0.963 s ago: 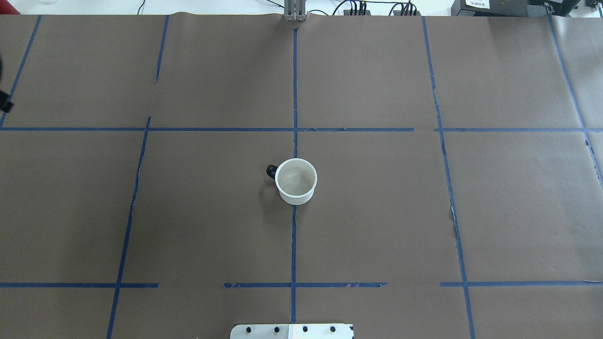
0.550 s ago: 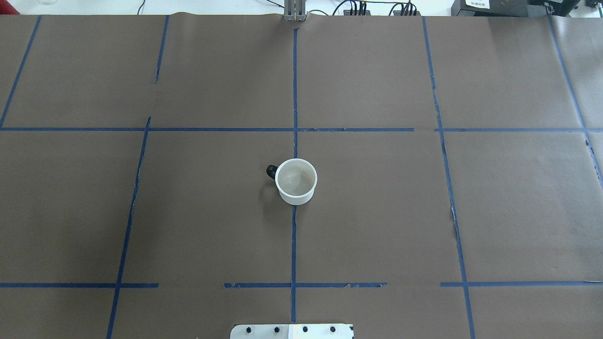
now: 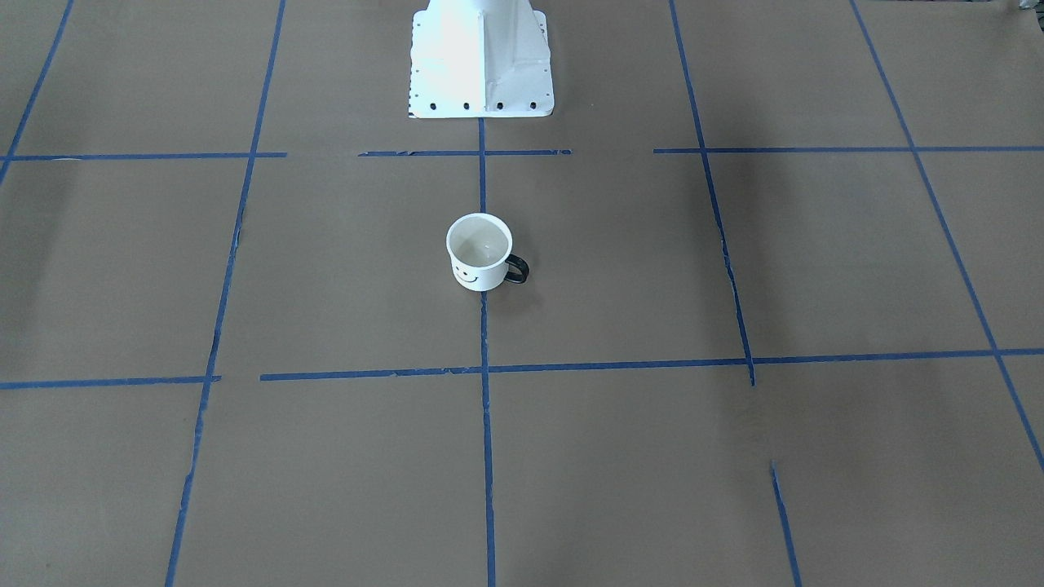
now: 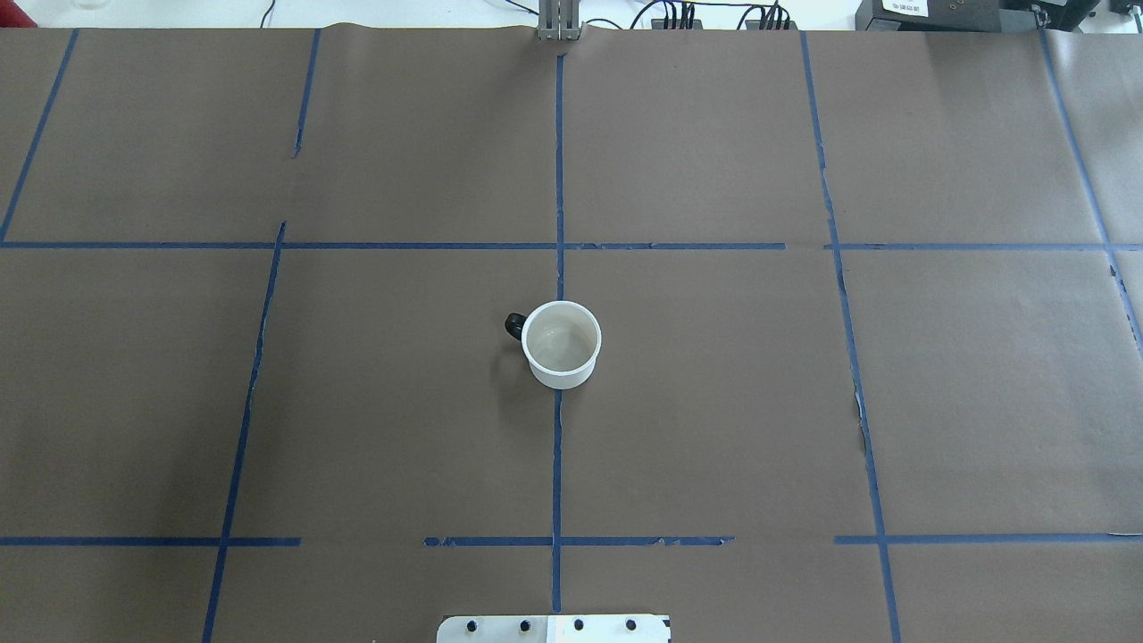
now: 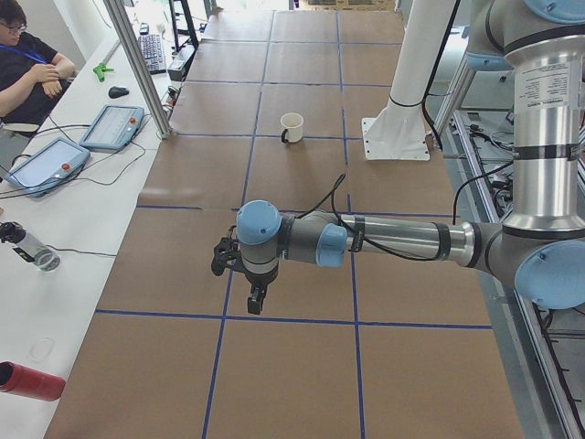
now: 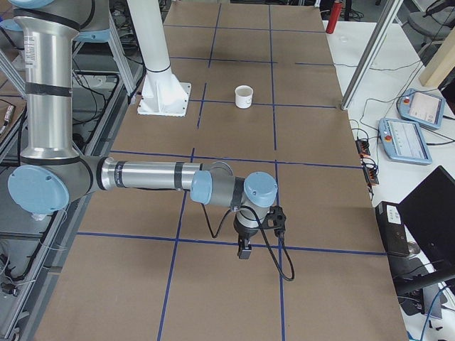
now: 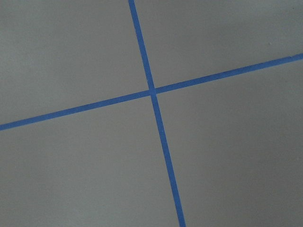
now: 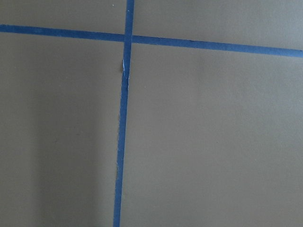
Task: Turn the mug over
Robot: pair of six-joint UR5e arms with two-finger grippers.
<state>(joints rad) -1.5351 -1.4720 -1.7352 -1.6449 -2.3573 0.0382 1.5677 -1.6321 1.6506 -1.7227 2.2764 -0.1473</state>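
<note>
Well, from the table's left end, my left gripper [image 5: 256, 297] is nearest, hanging high over the brown paper-covered table [image 4: 714, 402], well away from the mug. I cannot tell if its fingers are open or shut. Farther along, in the middle of the table, the small white round mug [image 4: 561, 344] stands upright on a blue tape line [image 4: 557, 464], mouth up. Its thin black loop handle [image 3: 517, 269] points to my left, and its black smiley face [image 3: 466, 275] looks away from the white robot base [image 3: 479, 61]. Farthest off, my right gripper [image 6: 244, 250] points down over the paper. I cannot tell its fingers either.
</note>
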